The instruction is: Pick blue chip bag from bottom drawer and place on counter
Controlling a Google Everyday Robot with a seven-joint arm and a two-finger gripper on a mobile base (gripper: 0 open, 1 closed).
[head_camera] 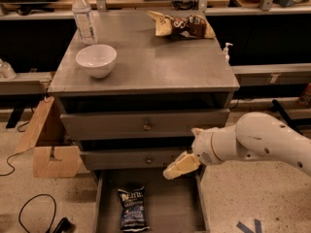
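The blue chip bag lies flat on the grey floor of the open bottom drawer, left of centre, white lettering up. My gripper hangs over the drawer's right half, above and to the right of the bag, apart from it, in front of the middle drawer's face. Its cream fingers point down-left. It holds nothing. The counter is the grey cabinet top above.
On the counter stand a white bowl at front left, a water bottle at back left and a brown-and-yellow snack bag at the back. A cardboard piece and cables lie on the floor to the left.
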